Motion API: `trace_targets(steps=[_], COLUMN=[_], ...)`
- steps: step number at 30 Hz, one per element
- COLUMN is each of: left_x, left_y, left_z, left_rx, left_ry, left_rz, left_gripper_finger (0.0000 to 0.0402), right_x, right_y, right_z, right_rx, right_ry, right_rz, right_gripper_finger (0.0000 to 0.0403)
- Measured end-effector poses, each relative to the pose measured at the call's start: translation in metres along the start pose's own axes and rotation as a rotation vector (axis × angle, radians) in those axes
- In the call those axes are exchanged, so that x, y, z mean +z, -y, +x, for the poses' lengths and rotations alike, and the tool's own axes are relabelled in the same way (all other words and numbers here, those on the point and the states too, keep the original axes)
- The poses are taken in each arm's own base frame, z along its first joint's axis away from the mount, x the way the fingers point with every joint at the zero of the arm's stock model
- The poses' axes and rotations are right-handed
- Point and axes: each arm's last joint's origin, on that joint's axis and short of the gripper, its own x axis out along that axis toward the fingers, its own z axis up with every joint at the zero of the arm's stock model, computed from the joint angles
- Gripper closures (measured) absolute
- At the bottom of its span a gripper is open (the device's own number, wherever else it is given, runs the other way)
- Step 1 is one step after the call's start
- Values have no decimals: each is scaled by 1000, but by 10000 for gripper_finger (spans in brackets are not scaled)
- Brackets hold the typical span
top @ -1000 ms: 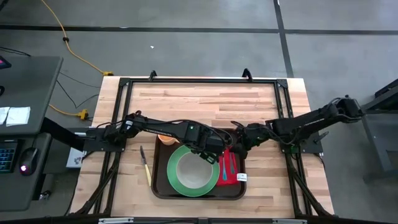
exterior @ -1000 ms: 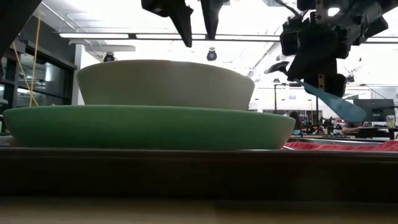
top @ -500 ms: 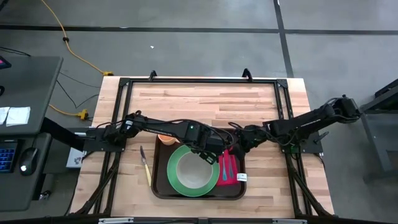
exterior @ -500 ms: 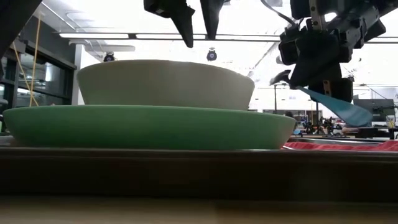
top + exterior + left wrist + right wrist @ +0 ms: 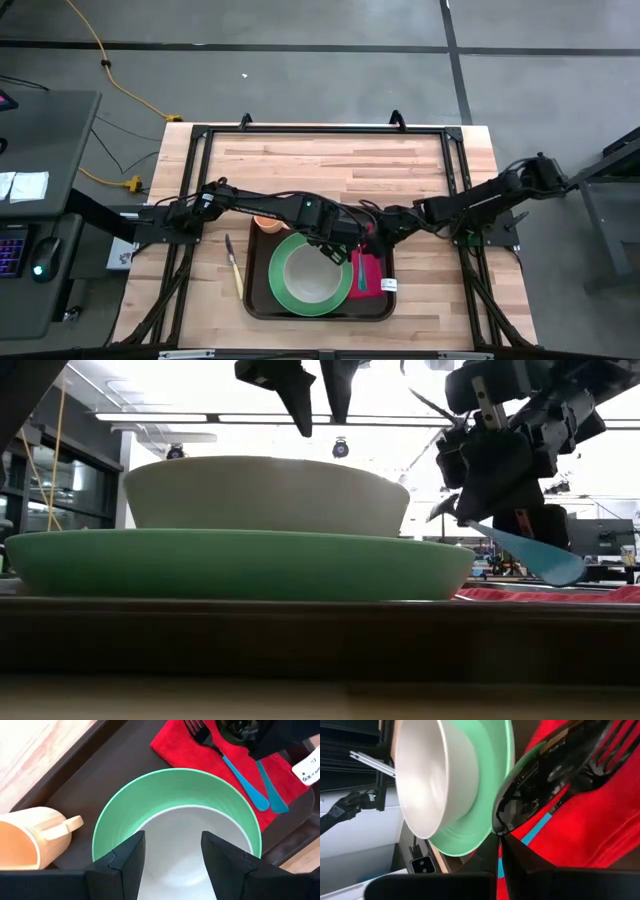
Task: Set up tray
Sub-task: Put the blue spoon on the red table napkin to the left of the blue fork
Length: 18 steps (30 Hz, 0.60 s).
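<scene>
I am at the cutlery step: my right gripper is clamped on a teal-handled plastic spoon, holding it tilted just above the red cloth napkin. That napkin lies in the large dark brown plastic tray, beside the round green plate carrying a white bowl. My left gripper hovers wide over the bowl, empty. Next I should lower the spoon beside the black-tined fork and let go.
</scene>
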Motion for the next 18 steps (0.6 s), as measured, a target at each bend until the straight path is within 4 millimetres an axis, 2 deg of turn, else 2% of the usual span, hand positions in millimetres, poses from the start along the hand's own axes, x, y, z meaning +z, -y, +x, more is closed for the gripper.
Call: trace_targets(steps=[3,8,12,18], left_x=[0,0,-1,-2], left_y=[0,0,0,0], left_z=[0,0,0,0], left_rx=[-1,-5,-17,-24], left_ry=[-5,-12,-31,-42], left_rz=[29,68,94,97], left_gripper_finger=[179,179,179,179], right_x=[1,7,8,9], right_y=[1,-11,-10,-10], right_z=[6,15,20,20], right_rx=[-17,-25,-114,-137], right_ry=[-14,-28,-64,-53], right_rz=[7,-15,-32,-34], right_gripper_finger=[403,403,403,403])
